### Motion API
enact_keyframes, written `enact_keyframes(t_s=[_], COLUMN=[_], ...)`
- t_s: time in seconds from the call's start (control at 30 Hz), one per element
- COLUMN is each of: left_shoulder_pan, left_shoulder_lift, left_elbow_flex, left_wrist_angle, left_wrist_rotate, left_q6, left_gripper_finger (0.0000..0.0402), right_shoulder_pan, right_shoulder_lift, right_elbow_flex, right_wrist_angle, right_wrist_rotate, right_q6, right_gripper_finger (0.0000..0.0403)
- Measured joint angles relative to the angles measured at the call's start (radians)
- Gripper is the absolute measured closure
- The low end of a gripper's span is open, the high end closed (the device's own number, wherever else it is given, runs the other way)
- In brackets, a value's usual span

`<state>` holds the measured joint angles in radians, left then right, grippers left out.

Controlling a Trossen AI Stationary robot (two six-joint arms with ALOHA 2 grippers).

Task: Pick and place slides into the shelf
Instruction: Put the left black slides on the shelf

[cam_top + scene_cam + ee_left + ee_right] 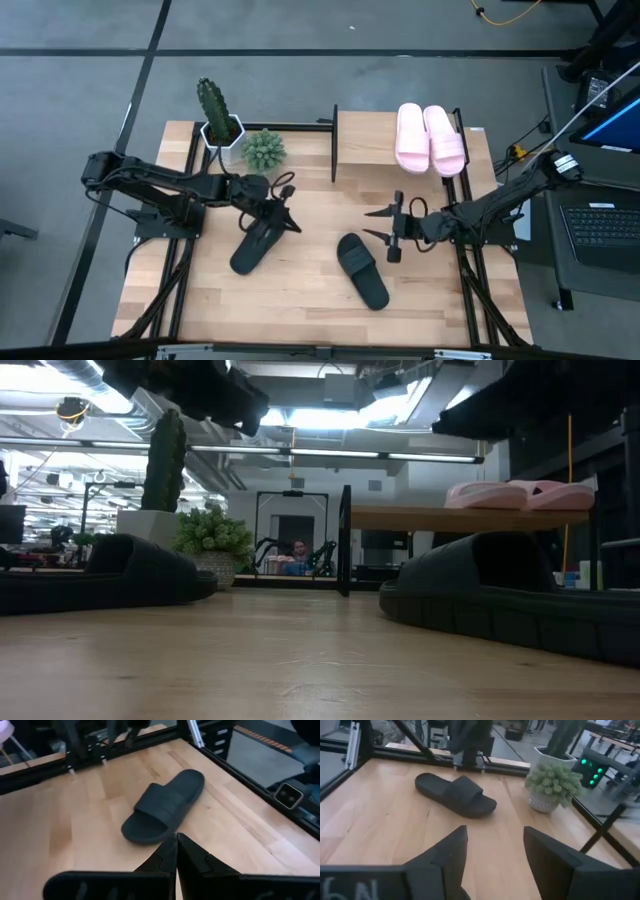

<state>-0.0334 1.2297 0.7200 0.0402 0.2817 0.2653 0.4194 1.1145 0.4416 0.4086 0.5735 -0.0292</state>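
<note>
Two pale pink slides (430, 138) lie side by side on the shelf's (365, 140) wooden board, at its right end. Two black slides rest sole-down on the table. One (258, 248) lies left of centre, and my left gripper (292, 224) hovers shut over its far end, clear of it. The other (362, 270) lies at the centre, also seen past the shut left fingers in the left wrist view (165, 807). My right gripper (372, 224) stands open above the table, just beyond this slide's far end, pointing toward the table's left edge, with nothing between its fingers (450, 852).
A tall cactus in a white pot (218, 115) and a small bushy plant (264, 150) stand at the far left, beside the shelf. Black frame rails (185, 250) run along the table's left and right sides. Bare wood lies along the near edge (300, 300).
</note>
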Motion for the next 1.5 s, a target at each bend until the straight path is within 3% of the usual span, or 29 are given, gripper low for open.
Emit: enact_keyframes(t_s=[0.2,0.7,0.83,0.93,1.2,1.33,1.5], left_shoulder_pan=[-0.035,-0.090,-0.101,-0.108,-0.112,-0.112,-0.112], left_shoulder_lift=[0.000,0.000,0.000,0.000,0.000,0.000,0.000], left_elbow_flex=[0.000,0.000,0.000,0.000,0.000,0.000,0.000], left_wrist_angle=[0.040,0.105,0.104,0.104,0.104,0.103,0.102], left_wrist_rotate=[-0.002,-0.003,-0.017,-0.019,-0.019,-0.018,-0.018], left_q6=[0.007,0.006,0.000,-0.001,0.006,-0.009,-0.036], left_gripper_finger=[0.0401,0.0401,0.0401,0.0401,0.0401,0.0401,0.0401], right_shoulder_pan=[-0.006,-0.008,-0.005,0.018,0.120,0.179,0.257], right_shoulder_lift=[0.000,0.000,0.000,0.000,0.001,0.027,0.134], right_elbow_flex=[-0.028,-0.029,-0.029,-0.028,0.085,0.183,0.339], right_wrist_angle=[0.021,0.014,0.007,-0.003,-0.253,-0.363,-0.547], right_wrist_rotate=[0.000,-0.003,-0.134,-0.181,-0.184,-0.164,-0.050], right_q6=[0.080,0.023,0.003,0.089,0.352,0.367,0.350], right_gripper_finger=[0.0208,0.0208,0.0208,0.0210,0.0241,0.0254,0.0267])
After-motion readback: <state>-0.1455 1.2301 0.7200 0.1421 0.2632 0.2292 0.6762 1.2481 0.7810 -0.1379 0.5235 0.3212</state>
